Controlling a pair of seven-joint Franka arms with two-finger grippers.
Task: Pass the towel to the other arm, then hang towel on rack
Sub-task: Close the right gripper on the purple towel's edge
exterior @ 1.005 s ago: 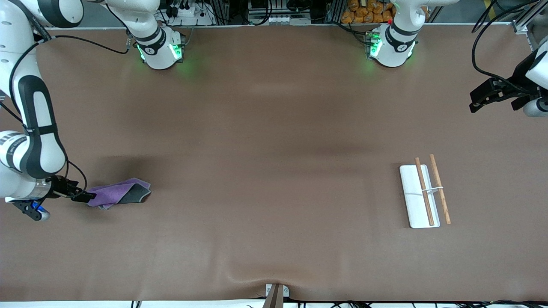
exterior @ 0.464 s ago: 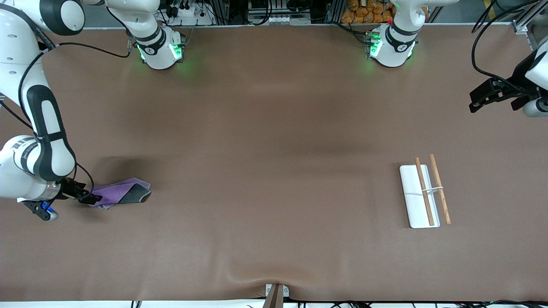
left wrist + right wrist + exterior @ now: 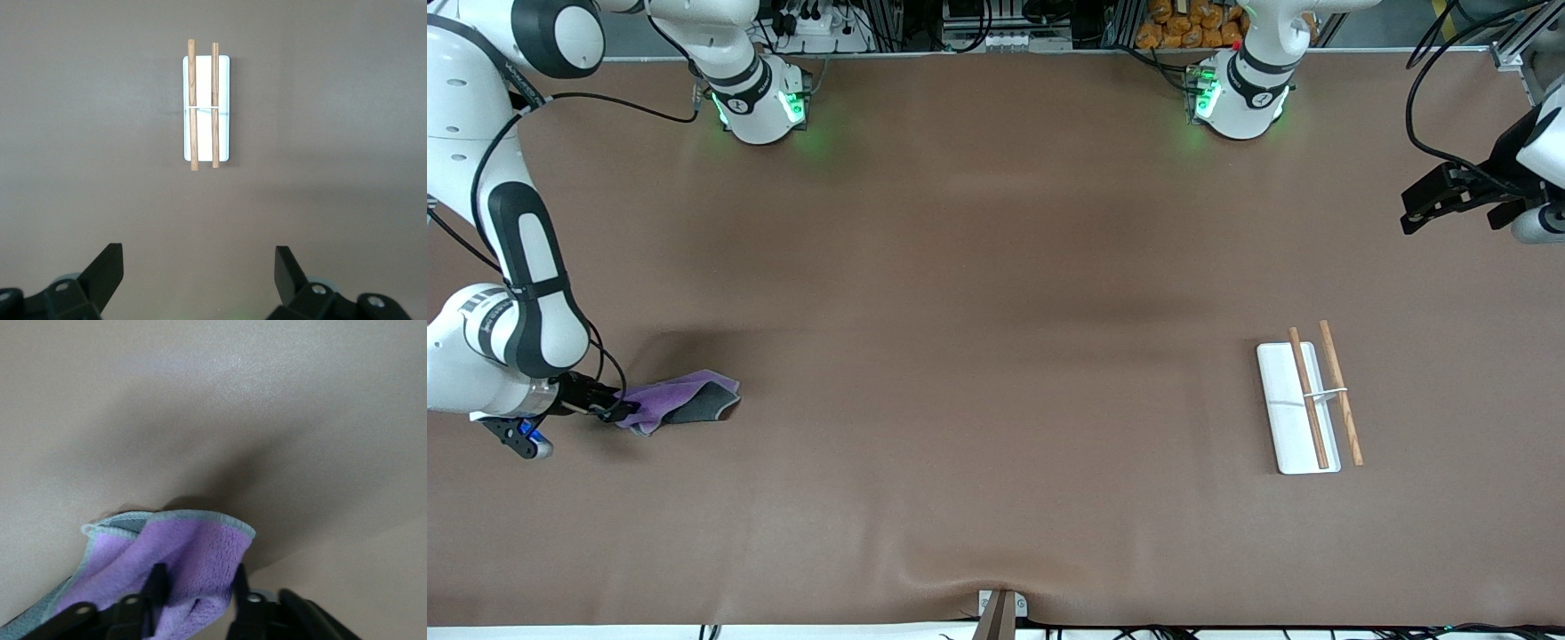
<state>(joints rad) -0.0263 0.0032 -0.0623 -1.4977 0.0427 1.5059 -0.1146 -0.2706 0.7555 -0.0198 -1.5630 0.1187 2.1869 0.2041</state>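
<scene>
The purple towel (image 3: pixel 680 400) lies on the brown table at the right arm's end, with its dark grey underside folded up at one end. My right gripper (image 3: pixel 624 411) is low at the towel's end. In the right wrist view its fingers (image 3: pixel 157 581) are closing on both sides of a bunched purple fold (image 3: pixel 193 567) with pale edging. The rack (image 3: pixel 1298 407), a white base with two wooden rods, lies at the left arm's end, also in the left wrist view (image 3: pixel 206 107). My left gripper (image 3: pixel 199 267) is open and empty, held high above the table.
The brown table mat (image 3: pixel 996 311) is bare between the towel and the rack. Both arm bases (image 3: pixel 760 107) stand along the edge farthest from the front camera. A small bracket (image 3: pixel 1000 609) sits at the nearest edge.
My right gripper has come down onto the towel's end, and its fingers are now closing on the fold. The left arm and the rack have not moved.
</scene>
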